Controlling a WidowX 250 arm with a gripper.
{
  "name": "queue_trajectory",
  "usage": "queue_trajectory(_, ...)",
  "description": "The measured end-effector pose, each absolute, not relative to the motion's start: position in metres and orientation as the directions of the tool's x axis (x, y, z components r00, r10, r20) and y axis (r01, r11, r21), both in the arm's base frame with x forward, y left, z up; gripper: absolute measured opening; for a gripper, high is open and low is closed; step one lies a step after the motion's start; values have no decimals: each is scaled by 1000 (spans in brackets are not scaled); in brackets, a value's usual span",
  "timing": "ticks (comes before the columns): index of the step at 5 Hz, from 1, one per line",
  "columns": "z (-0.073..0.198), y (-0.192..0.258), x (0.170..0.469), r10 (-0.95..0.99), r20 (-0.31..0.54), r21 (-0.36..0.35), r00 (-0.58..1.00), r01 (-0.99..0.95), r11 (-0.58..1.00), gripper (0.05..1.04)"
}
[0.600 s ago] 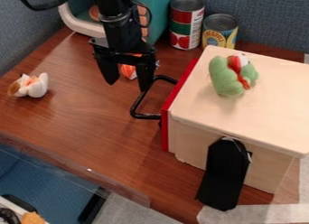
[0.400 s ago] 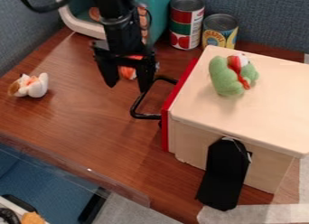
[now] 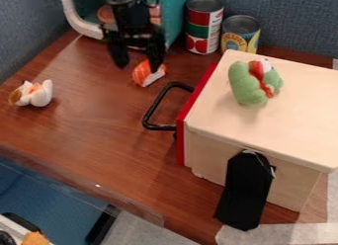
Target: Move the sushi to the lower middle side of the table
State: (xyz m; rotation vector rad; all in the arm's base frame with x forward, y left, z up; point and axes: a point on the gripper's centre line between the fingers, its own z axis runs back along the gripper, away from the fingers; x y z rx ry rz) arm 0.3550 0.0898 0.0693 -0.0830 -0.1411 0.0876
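Observation:
The black gripper (image 3: 139,68) hangs over the back left part of the table, its two fingers spread apart with nothing held between them. Orange-and-white sushi (image 3: 147,73) lies on the brown table (image 3: 99,135), close to the right finger, which overlaps its upper edge in the view. Whether finger and sushi touch, I cannot tell.
A wooden box (image 3: 264,125) with a black handle (image 3: 153,108) on its red side stands at right, a green plush toy (image 3: 247,83) on top. Two cans (image 3: 204,25) and a teal container (image 3: 173,17) are behind. A white plush piece (image 3: 39,94) lies at left.
The gripper has moved up in the view, toward the back of the table. The sushi, mostly hidden behind it earlier, is now largely uncovered.

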Motion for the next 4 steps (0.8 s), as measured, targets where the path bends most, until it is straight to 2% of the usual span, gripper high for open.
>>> queue_trajectory(1, 69, 96, 378, 56, 156, -54, 986, -48, 997, 999)
queue_trajectory(3, 30, 98, 402, 20, 80, 8, 997, -21, 1000, 999)
queue_trajectory(4, 8, 98, 405, 18, 25, 7, 1000, -18, 1000, 969)
